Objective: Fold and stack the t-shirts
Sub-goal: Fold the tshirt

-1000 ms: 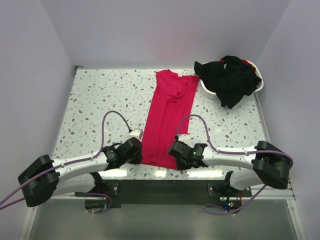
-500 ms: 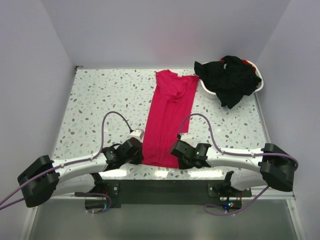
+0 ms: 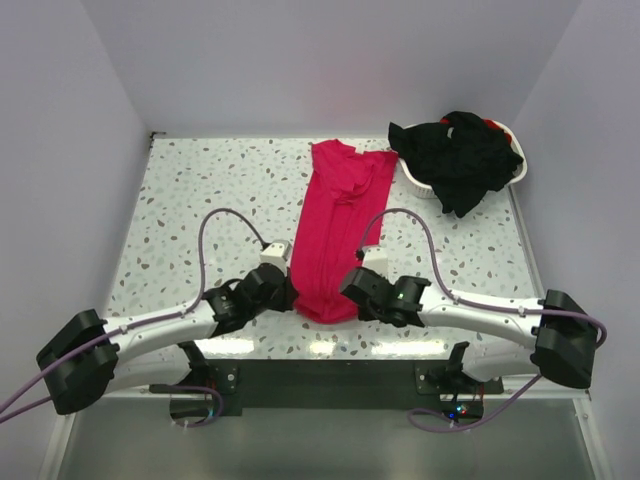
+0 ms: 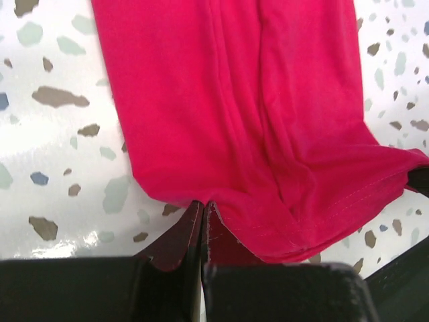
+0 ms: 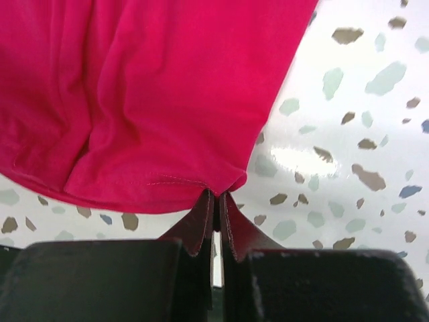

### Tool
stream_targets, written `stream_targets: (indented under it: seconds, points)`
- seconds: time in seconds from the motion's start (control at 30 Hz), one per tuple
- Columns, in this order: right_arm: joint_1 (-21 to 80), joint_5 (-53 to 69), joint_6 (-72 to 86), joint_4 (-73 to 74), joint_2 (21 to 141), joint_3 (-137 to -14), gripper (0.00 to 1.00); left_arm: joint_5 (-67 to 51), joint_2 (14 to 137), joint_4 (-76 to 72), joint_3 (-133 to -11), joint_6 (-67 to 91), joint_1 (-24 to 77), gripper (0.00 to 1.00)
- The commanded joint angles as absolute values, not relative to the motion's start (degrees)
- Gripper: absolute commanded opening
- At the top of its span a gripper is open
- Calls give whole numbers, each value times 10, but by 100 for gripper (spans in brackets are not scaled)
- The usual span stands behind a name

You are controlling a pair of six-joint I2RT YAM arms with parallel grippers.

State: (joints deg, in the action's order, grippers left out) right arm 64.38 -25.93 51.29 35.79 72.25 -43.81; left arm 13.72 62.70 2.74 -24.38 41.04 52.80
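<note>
A pinkish-red t-shirt (image 3: 333,225) lies folded lengthwise as a long strip down the middle of the speckled table (image 3: 190,210), collar at the far end. My left gripper (image 3: 289,296) is shut on the near hem's left corner. In the left wrist view the left gripper (image 4: 203,205) pinches the red t-shirt (image 4: 255,114). My right gripper (image 3: 349,291) is shut on the hem's right corner. The right wrist view shows the right gripper (image 5: 216,196) closed on the stitched edge of the red t-shirt (image 5: 154,87). The near hem bunches slightly between the two grippers. Black t-shirts (image 3: 462,155) lie heaped at the back right.
A white basket (image 3: 415,182) at the back right corner holds the black heap, which spills over its front rim. Purple cables loop above both wrists. Walls close the table on the left, right and far sides.
Both grippers have gone from partly open to shut on the hem corners. They have drawn the near hem a little away from the table's front edge.
</note>
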Motion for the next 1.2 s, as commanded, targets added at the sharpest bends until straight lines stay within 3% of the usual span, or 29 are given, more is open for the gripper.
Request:
stream_targets:
  seconds: [0.0, 0.33, 0.67, 1.17]
  points:
    - [616, -296, 468, 324, 726, -471, 0, 154, 642, -38, -279, 377, 512, 0]
    - [505, -263, 352, 259, 770, -520, 0, 133, 703, -132, -335, 315, 441, 0]
    - [395, -222, 288, 204, 840, -579, 0, 76, 860, -219, -438, 281, 369, 0]
    - [296, -202, 242, 192, 976, -693, 0, 7, 1030, -240, -591, 275, 289, 0]
